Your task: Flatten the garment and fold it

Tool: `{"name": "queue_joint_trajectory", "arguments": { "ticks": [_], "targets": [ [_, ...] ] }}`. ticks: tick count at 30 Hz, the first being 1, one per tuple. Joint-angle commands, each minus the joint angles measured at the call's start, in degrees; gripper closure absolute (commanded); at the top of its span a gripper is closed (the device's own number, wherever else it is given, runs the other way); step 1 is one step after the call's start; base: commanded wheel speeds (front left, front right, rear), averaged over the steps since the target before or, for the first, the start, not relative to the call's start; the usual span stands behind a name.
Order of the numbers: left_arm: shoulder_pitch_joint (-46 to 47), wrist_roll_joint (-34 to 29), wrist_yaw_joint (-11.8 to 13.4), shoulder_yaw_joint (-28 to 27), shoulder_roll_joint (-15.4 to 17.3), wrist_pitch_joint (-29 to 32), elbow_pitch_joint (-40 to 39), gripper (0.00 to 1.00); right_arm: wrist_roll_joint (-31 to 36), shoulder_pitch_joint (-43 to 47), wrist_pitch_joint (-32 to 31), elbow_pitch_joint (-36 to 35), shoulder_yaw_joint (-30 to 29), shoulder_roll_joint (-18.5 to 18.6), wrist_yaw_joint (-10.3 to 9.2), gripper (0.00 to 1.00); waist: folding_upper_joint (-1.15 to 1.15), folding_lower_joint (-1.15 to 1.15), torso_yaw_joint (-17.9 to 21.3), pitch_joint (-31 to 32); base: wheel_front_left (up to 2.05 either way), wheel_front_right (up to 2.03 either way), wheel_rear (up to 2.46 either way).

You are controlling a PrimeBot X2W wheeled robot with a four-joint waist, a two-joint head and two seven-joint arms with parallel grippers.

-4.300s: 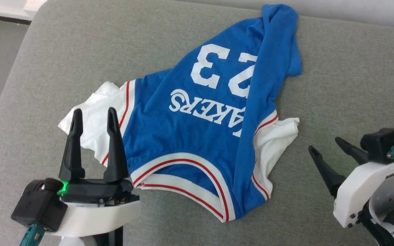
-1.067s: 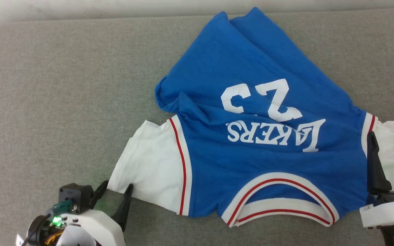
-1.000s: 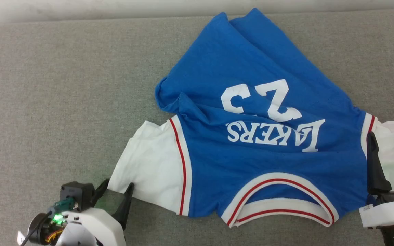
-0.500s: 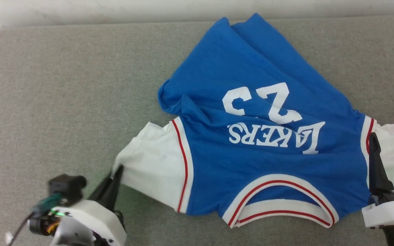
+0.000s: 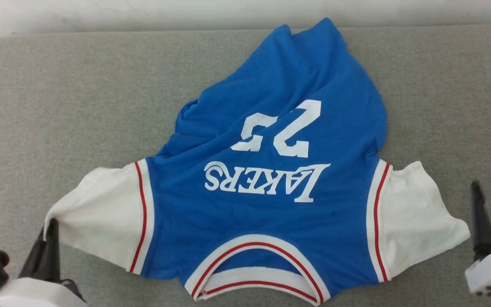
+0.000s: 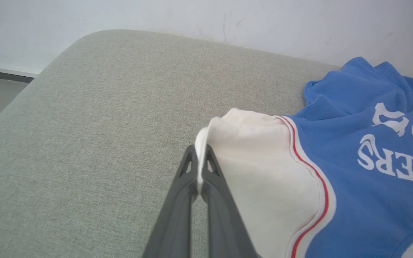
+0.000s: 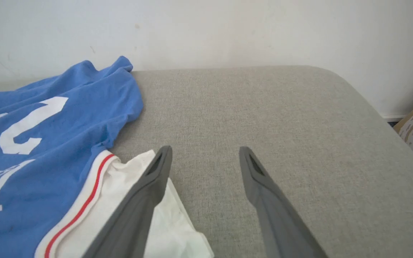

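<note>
The jersey T-shirt (image 5: 262, 200) is clamped at one sleeve (image 5: 96, 213) by the left gripper (image 6: 200, 150); the other sleeve lies just beside the spread right gripper (image 7: 205, 149).

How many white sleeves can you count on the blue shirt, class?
2. The left sleeve lies at the left end of the shirt, its edge pinched by the left gripper; the right sleeve lies at the other end, beside the open right gripper.

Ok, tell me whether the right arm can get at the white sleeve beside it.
Likely yes: the right gripper, jaws open, sits right at the jersey's white sleeve, with nothing between them.
</note>
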State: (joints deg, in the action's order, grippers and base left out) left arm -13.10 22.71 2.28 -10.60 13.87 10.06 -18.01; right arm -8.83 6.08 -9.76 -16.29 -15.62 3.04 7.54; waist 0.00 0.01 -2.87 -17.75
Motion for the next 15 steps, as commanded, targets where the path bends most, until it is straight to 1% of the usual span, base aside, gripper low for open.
{"name": "queue_joint_trajectory", "arguments": {
  "ticks": [1,5,9,11,15],
  "targets": [
    [0.2,0.2,-0.2,0.4,-0.4,-0.3,-0.5,1.0,0.1,0.8,-1.1,-0.2,0.2,-0.2,-0.05,0.0,0.0,-0.01,0.1,-0.3,0.0,0.0,0.0],
    [1.6,0.4,-0.4,2.1,-1.3,-0.7,-0.9,1.0,2.5,2.7,-6.7,-1.2,0.8,0.1,-0.05,0.0,0.0,-0.01,0.9,-1.0,0.0,0.0,0.0],
    [2.8,0.2,-0.8,3.3,-1.1,-0.4,-0.6,1.0,0.3,4.2,-12.1,-1.1,2.3,1.1,-0.05,0.0,0.0,-0.01,1.5,-1.4,0.0,0.0,0.0],
    [3.2,0.2,-0.8,3.5,-1.0,-0.3,-0.6,1.0,-0.5,4.5,-13.6,-1.2,2.7,2.1,-0.05,0.0,0.0,-0.01,1.7,-1.6,0.0,0.0,0.0],
    [3.6,0.3,-1.0,3.7,-0.5,0.1,-0.5,1.0,-0.5,3.8,-14.4,0.4,2.8,4.2,-0.05,0.0,0.0,-0.01,1.9,-1.9,0.0,0.0,0.0]
  ]
}}
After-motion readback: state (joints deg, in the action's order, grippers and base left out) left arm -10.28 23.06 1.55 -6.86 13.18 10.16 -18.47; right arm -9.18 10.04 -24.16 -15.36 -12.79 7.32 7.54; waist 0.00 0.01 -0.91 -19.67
